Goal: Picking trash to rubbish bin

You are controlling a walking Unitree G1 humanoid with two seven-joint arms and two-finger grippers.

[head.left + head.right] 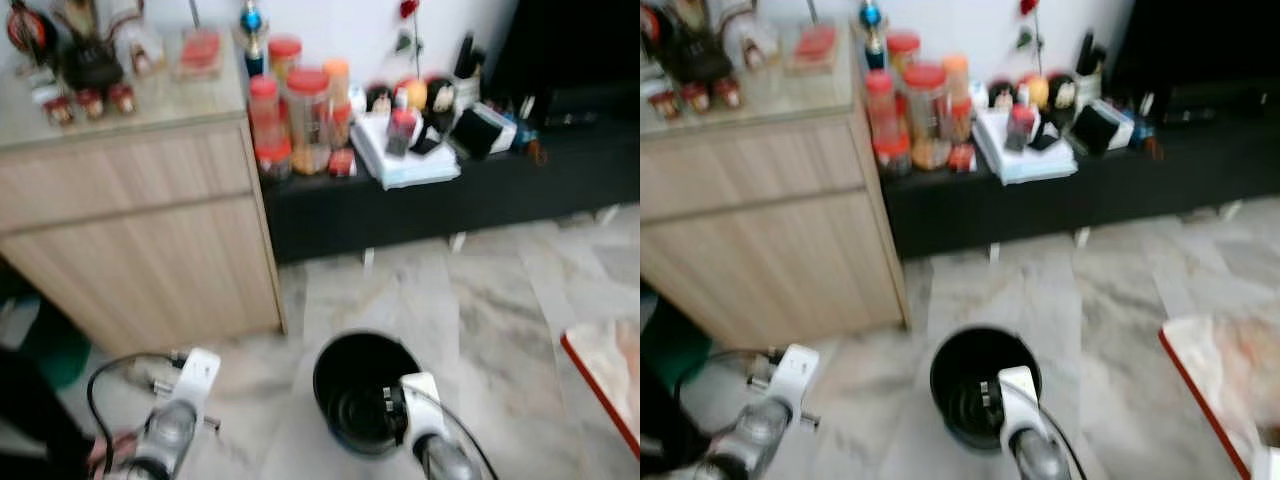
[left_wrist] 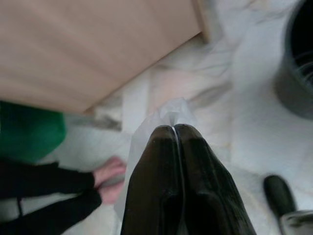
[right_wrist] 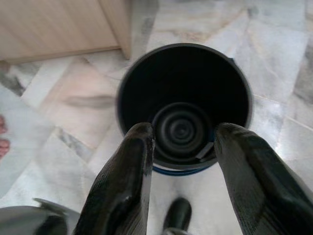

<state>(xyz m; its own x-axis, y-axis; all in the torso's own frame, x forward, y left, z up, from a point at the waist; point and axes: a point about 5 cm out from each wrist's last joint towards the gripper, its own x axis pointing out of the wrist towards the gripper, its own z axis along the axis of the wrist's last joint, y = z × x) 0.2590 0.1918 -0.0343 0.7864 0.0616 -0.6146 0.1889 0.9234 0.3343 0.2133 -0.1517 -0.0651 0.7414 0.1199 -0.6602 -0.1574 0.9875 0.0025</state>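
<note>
A black round rubbish bin (image 1: 365, 390) stands on the marble floor in front of me, dark and hollow inside (image 3: 183, 105). My right gripper (image 3: 183, 147) hangs open just above the bin's near rim, with nothing between its fingers. My left gripper (image 2: 174, 134) is shut on a translucent white plastic bag, which sticks out past the fingertips. It is held above the floor to the left of the bin (image 2: 298, 63), near the cabinet's corner. The left arm (image 1: 175, 420) shows at the lower left.
A light wooden cabinet (image 1: 140, 240) stands at the left, and a low black shelf (image 1: 450, 190) with jars and boxes runs along the wall. A person's bare foot (image 2: 110, 171) and dark trouser leg are at the far left. A red-edged mat (image 1: 605, 375) lies at the right.
</note>
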